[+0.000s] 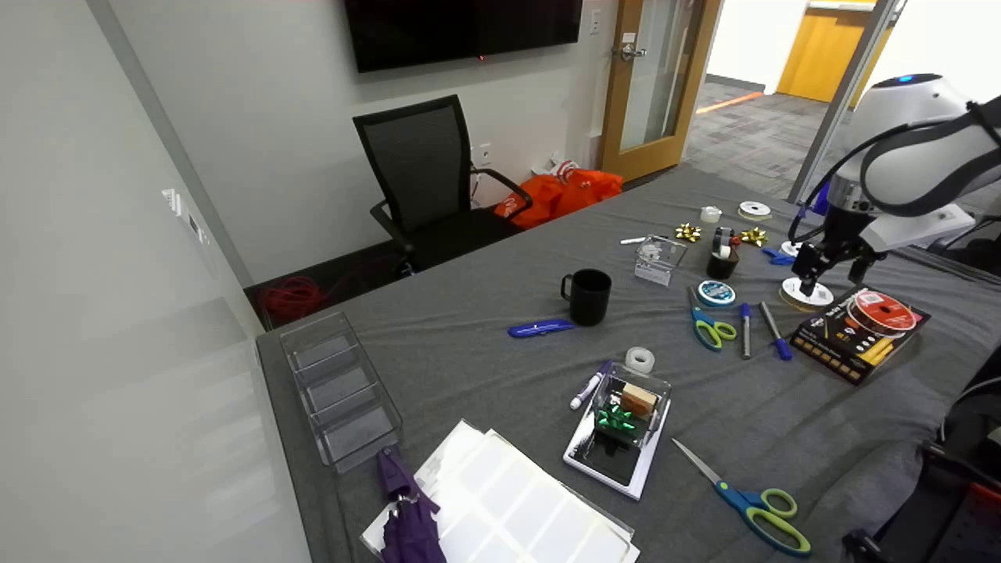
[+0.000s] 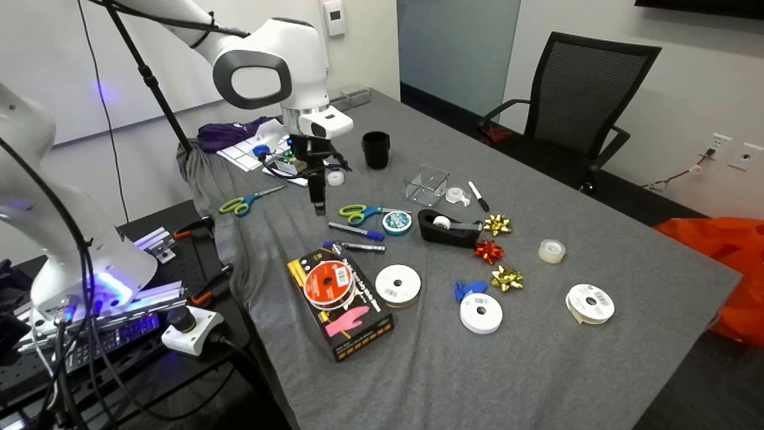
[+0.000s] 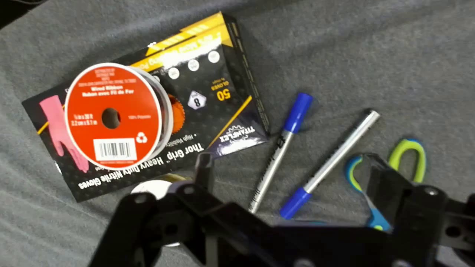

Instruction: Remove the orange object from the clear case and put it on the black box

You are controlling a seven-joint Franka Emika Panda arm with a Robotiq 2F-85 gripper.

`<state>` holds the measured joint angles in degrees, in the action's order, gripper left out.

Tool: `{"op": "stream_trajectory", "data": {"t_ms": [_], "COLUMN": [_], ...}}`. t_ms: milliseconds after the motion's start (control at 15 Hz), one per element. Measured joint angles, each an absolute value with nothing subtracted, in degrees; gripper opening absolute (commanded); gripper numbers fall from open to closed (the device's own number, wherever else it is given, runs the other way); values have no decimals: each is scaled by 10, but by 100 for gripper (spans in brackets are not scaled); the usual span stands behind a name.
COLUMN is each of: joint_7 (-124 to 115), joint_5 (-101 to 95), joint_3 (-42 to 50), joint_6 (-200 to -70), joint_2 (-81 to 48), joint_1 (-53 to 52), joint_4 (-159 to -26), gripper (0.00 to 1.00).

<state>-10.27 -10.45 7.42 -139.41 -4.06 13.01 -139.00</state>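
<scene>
The orange-red ribbon spool point(image 1: 886, 307) lies flat on the black box point(image 1: 827, 331), label side up. The spool point(image 2: 328, 283) and the box point(image 2: 375, 316) also show in an exterior view. In the wrist view the spool point(image 3: 128, 100) covers the left part of the box point(image 3: 232, 111). The clear case point(image 1: 655, 274) stands on the table beyond the tape dispenser; in an exterior view the case point(image 2: 425, 192) looks empty. My gripper point(image 1: 834, 280) is open and empty, raised above the table beside the box. In the wrist view my gripper point(image 3: 288, 161) has its fingers wide apart over two markers.
Silver-and-blue markers point(image 3: 276, 159), scissors point(image 2: 358, 214), a teal tape roll point(image 2: 397, 222) and a white ribbon spool point(image 2: 398, 285) lie near the box. A black tape dispenser point(image 2: 447, 234), a black mug point(image 1: 590, 297) and a white-rimmed tray point(image 1: 635, 481) stand farther off.
</scene>
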Motion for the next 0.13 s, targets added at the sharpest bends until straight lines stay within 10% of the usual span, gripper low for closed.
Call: {"op": "stream_trajectory", "data": {"t_ms": [133], "joint_7": [-67], "joint_5": [-60], "joint_3": [80], "joint_6": [-1389], "joint_2": [-19], "joint_1": [130], "joint_4": [-1386], "gripper": [100]}}
